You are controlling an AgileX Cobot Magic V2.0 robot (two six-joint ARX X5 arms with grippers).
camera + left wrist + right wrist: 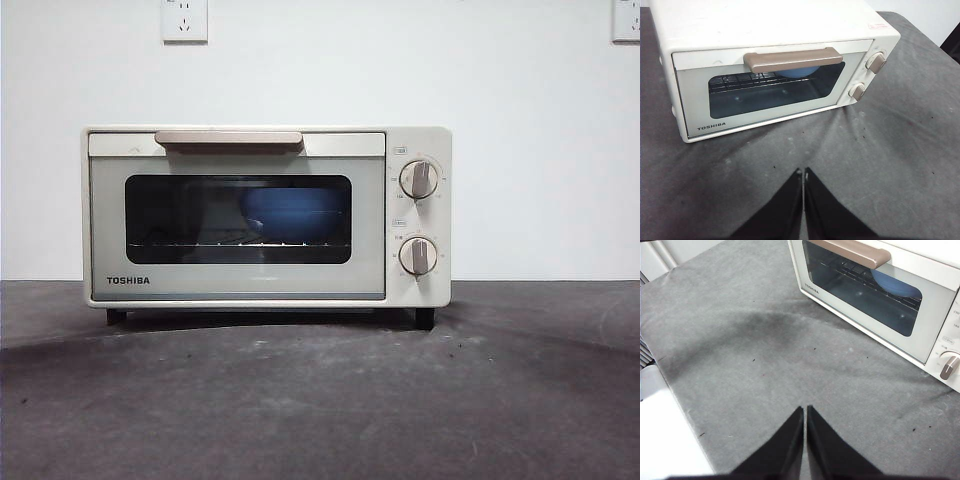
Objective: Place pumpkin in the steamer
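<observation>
The cream-white TOSHIBA steamer (pixel 266 216) stands on the dark table with its glass door shut. Through the glass a blue bowl (pixel 292 214) rests on the wire rack inside; it also shows behind the handle (pixel 793 59) in the left wrist view. The pumpkin is out of view in every frame. My left gripper (pixel 803 172) hangs shut over the cloth in front of the steamer (pixel 775 65), holding nothing. My right gripper (pixel 805 410) is shut and empty too, off to the side of the steamer (pixel 880 290). Neither arm appears in the front view.
Grey cloth (pixel 320 400) covers the table in front of the steamer. Two knobs (pixel 418 180) sit on its right panel. The table's edge (pixel 675 405) runs close by the right gripper. A white wall with sockets stands behind.
</observation>
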